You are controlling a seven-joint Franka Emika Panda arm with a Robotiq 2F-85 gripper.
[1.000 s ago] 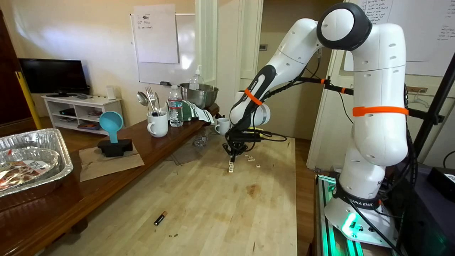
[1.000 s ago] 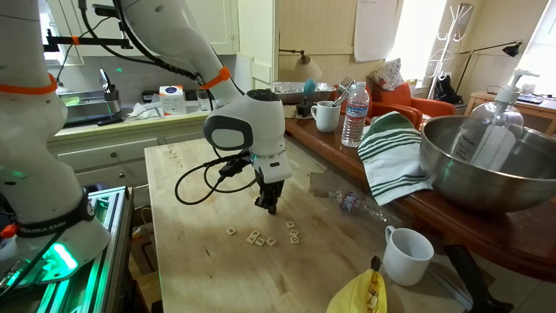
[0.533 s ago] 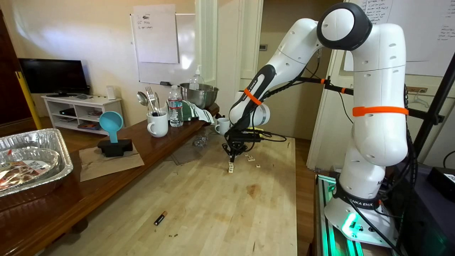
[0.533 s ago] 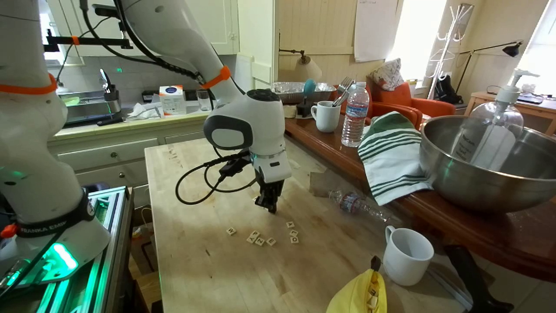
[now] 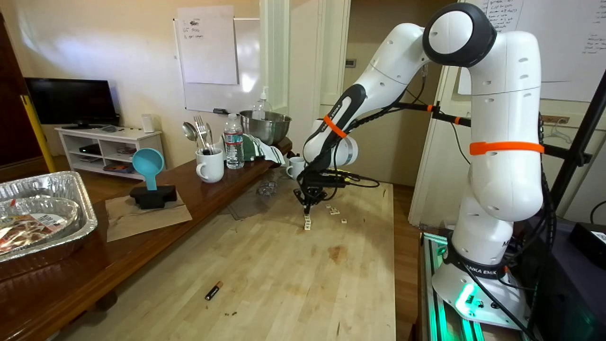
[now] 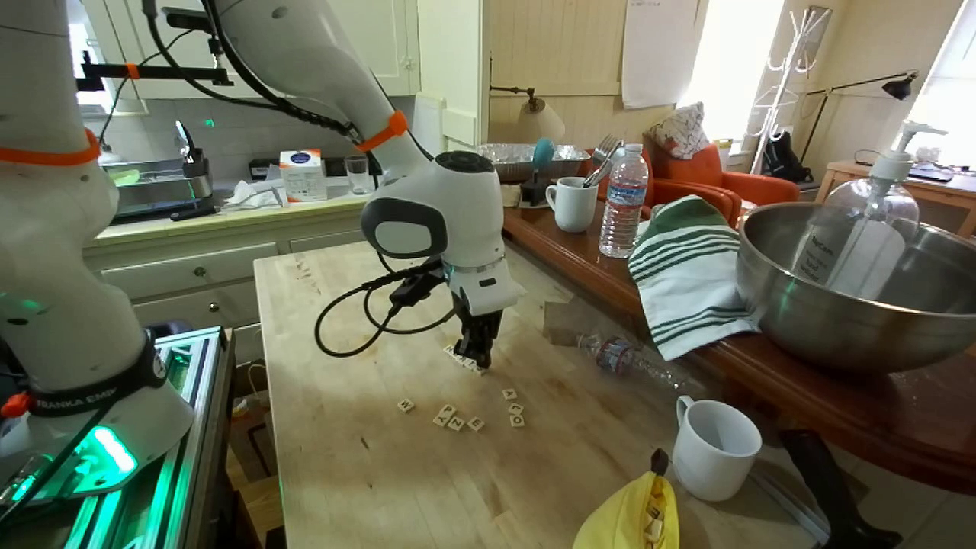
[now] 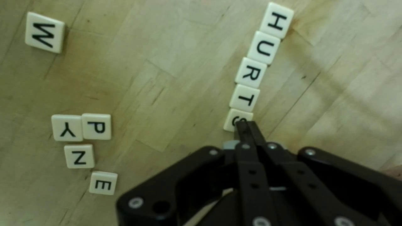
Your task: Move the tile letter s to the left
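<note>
- On the wooden table [image 5: 284, 274], five letter tiles [image 7: 251, 72] ran in one row: H [image 7: 276, 21], U [image 7: 263, 47], R [image 7: 251, 72], T [image 7: 244, 98] and the S tile [image 7: 233, 118].
- The S tile came last, just beside T, partly hidden by the gripper [image 7: 247, 124] in the wrist view.
- The one gripper held its two fingers [image 7: 242, 135] flush together; whether they touched the S tile, I could not tell.
- Off the row, five lay loose: W [image 7: 45, 32] alone, Y [image 7: 67, 127] beside P [image 7: 96, 126], N [image 7: 79, 156] and E [image 7: 104, 183] nearby.
- Three more tiles [image 6: 516, 409] showed in an exterior view.
- Both exterior views had two white mugs [image 6: 717, 450] and one upright water bottle [image 6: 624, 200]; one battery [image 5: 213, 291] lay on the table.
</note>
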